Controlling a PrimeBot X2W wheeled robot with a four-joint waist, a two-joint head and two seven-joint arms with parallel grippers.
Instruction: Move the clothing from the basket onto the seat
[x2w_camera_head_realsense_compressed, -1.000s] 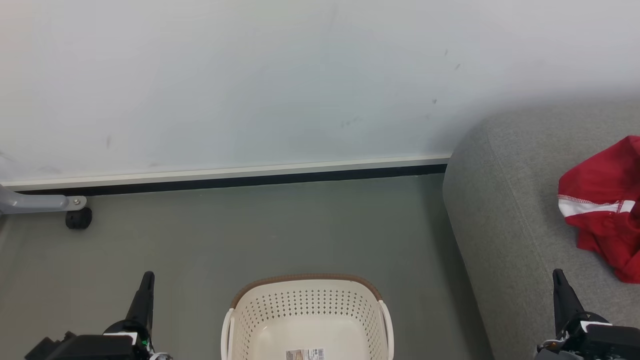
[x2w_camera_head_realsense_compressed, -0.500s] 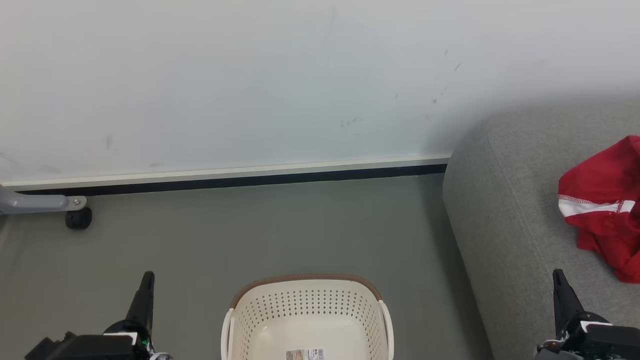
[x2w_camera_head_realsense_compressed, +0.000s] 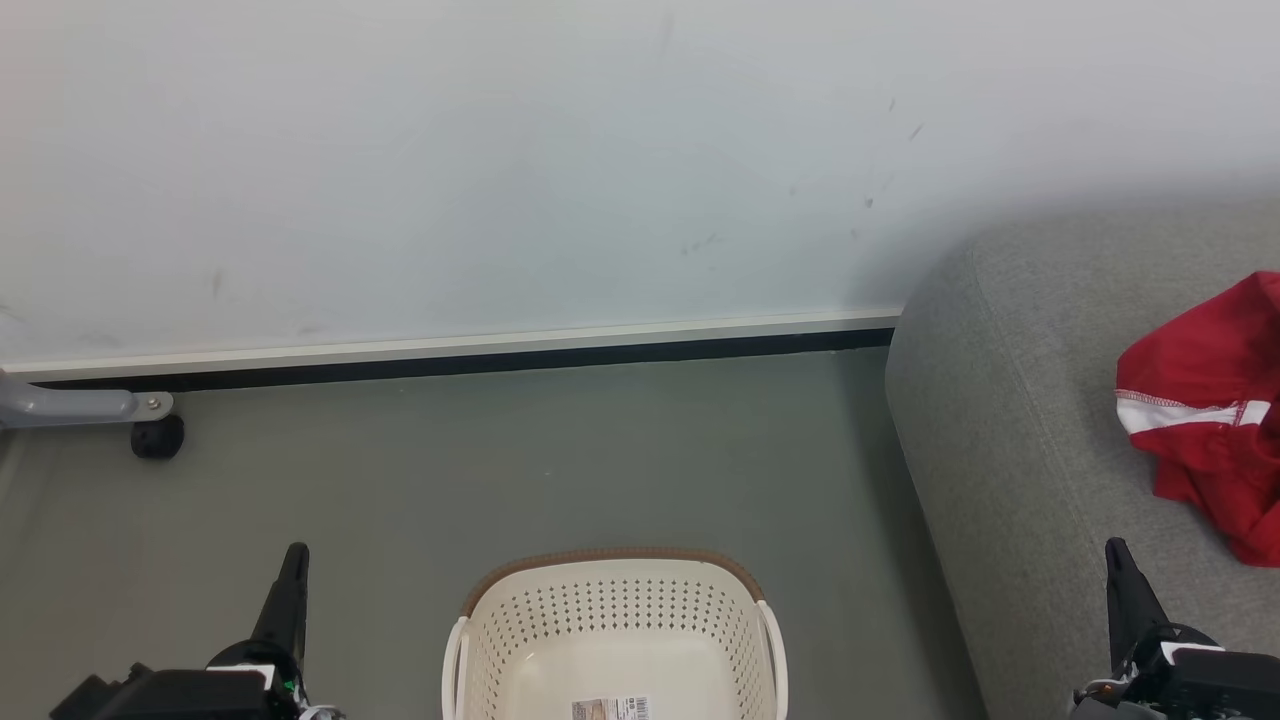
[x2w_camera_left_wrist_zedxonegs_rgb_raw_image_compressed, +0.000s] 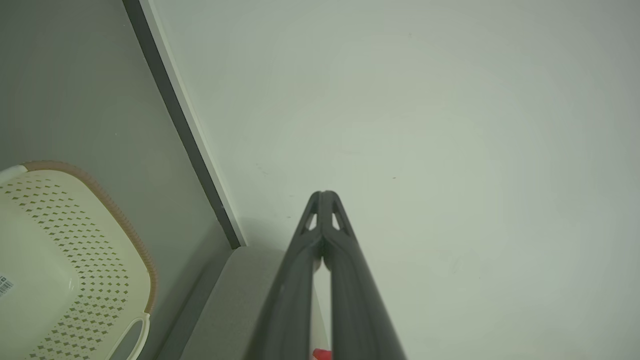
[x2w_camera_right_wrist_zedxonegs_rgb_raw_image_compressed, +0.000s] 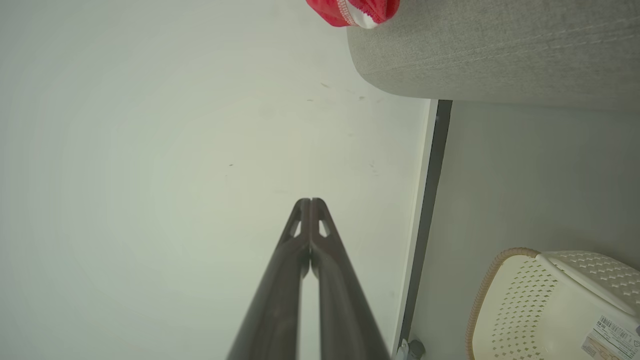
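Clothing (x2w_camera_head_realsense_compressed: 1205, 420) lies on the seat (x2w_camera_head_realsense_compressed: 1010, 430), crumpled in a loose heap at the R edge of the head view and well apart from the basket (x2w_camera_head_realsense_compressed: 615, 610), so judging by how things lie, the job looks not yet done. Basket sits on the floor (x2w_camera_head_realsense_compressed: 500, 470) btw the two tools, its inside bare except for a small barcode label (x2w_camera_head_realsense_compressed: 610, 708) on the bottom. It's prob. parked there so either arm can reach in. Left tool (x2w_camera_head_realsense_compressed: 296, 552) is closed, fingers pressed together w/ nothing btw them, pointing up toward the wall (x2w_camera_head_realsense_compressed: 500, 150). Right tool (x2w_camera_head_realsense_compressed: 1116, 548) is closed the same way and empty, seen against the seat's near part (both look parked at rest, not reaching). Materials: clothing is bright red soft fabric w/ a white stitched band; its limp folds suggest it takes whatever shape it drops into. Seat is light grey woven upholstery w/ a rounded corner and fine grain, likely grippy enough that the heap won't slide. Basket is rigid cream plastic w/ rows of small holes, a brown woven-look rim and looped side handles. Floor is smooth grey-green; wall is pale w/ a few scuffs and has a dark baseboard (x2w_camera_head_realsense_compressed: 450, 360) along its foot. A black caster (x2w_camera_head_realsense_compressed: 157, 437) on a grey leg shows at far L.
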